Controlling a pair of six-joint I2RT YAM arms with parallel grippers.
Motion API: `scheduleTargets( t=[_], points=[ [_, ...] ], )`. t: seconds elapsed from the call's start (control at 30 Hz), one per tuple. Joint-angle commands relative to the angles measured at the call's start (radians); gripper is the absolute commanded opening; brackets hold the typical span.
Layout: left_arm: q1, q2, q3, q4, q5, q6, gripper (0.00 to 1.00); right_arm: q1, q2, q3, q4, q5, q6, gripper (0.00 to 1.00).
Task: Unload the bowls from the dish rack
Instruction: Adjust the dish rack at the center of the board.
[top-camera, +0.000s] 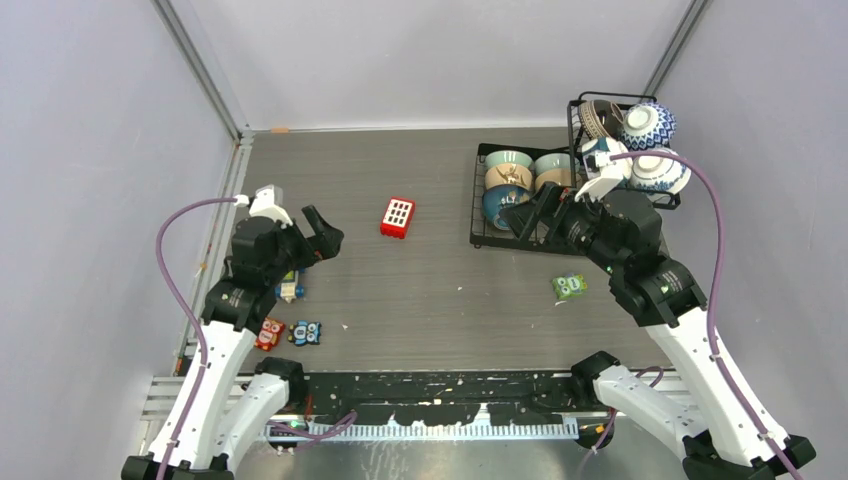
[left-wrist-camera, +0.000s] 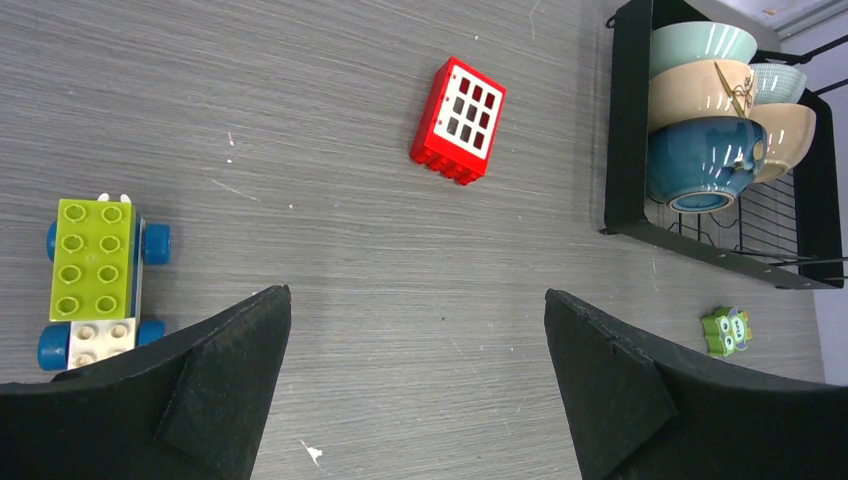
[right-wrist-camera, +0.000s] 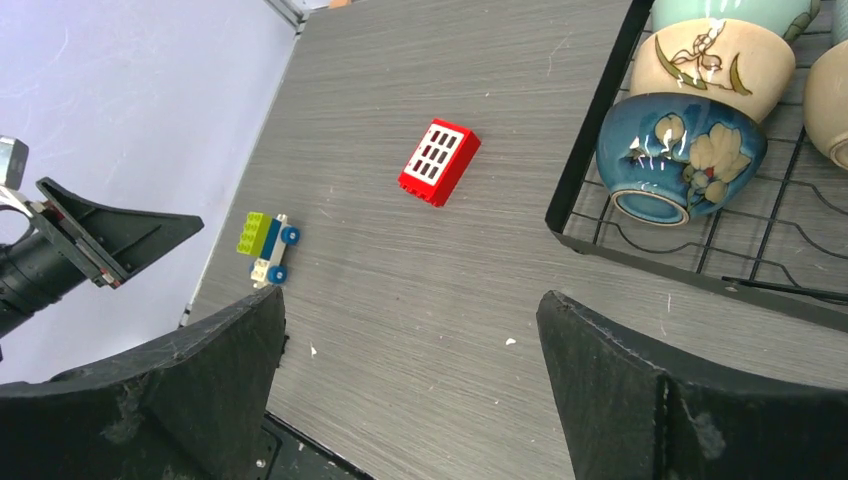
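From above, the dish rack (top-camera: 476, 215) stands at the far right of the table (top-camera: 420, 290). Its flat tray holds bowls (top-camera: 508, 176) set on edge, and more fill its basket. The right gripper (top-camera: 530, 218) hangs by the tray's near edge. The left gripper (top-camera: 318, 240) is well apart on the left, and a red block (top-camera: 397, 217) lies between them.

The left wrist view shows its jaws wide and holding nothing. A toy car (left-wrist-camera: 95, 280) is at the left, and a green block (left-wrist-camera: 727, 330) lies near the rack.

The right wrist view shows its jaws wide and empty too. The dark blue bowl (right-wrist-camera: 680, 150) stands nearest the camera in its row, leaning on a tan bowl (right-wrist-camera: 710, 60).
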Motion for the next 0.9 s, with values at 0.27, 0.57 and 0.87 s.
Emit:
scheduleTargets(
  t=[0.27, 0.57, 0.87],
  points=[
    [-0.002, 0.003, -0.008, 0.044, 0.035, 0.019, 1.00, 0.003, -0.076, -0.056, 0.120, 0.199, 0.130, 1.00],
    [-0.064, 0.114, 0.032, 0.092, 0.151, 0.058, 1.00, 0.005, -0.031, 0.016, -0.020, 0.087, 0.007, 1.00],
    [-0.318, 0.309, 0.192, 0.066, -0.062, 0.067, 1.00, 0.007, 0.008, -0.051, -0.074, 0.101, -0.013, 1.00]
  ],
)
